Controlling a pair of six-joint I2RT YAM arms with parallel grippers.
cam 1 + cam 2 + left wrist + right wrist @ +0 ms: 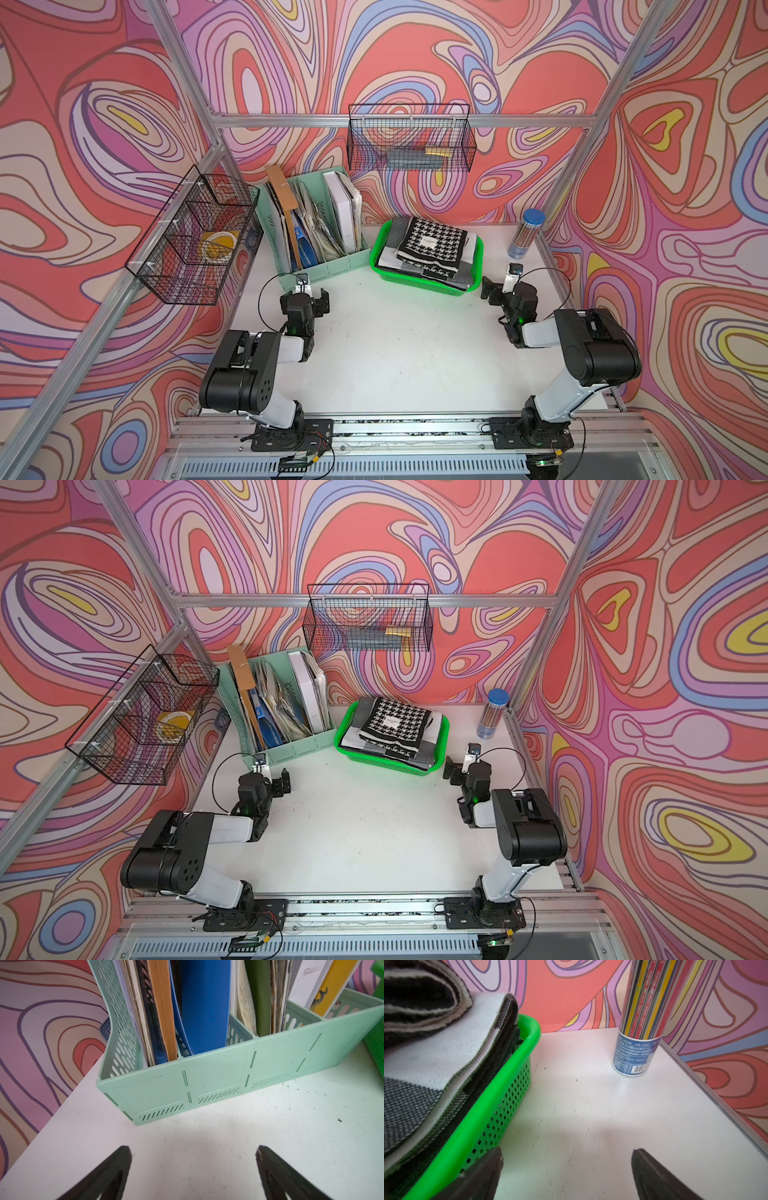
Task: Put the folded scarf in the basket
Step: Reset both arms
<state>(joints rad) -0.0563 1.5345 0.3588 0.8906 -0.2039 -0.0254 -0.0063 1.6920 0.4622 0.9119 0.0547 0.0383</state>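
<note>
The bright green basket [419,283] [384,766] stands at the back middle of the white table. A folded black-and-white houndstooth scarf [432,245] [397,725] lies in it, on top of folded grey and white cloth that rises above the rim. In the right wrist view the cloth stack [425,1053] overhangs the basket's rim [500,1101]. My right gripper [503,286] [465,767] [566,1155] is open and empty, just right of the basket's near corner. My left gripper [305,296] [266,777] [194,1153] is open and empty, low over the table before the file holder.
A mint file holder [328,266] [207,1080] full of books and folders stands left of the basket. A clear tube of pencils [524,235] [637,1051] stands at the back right by the metal table edge. Black wire baskets [195,241] [409,137] hang on the frame.
</note>
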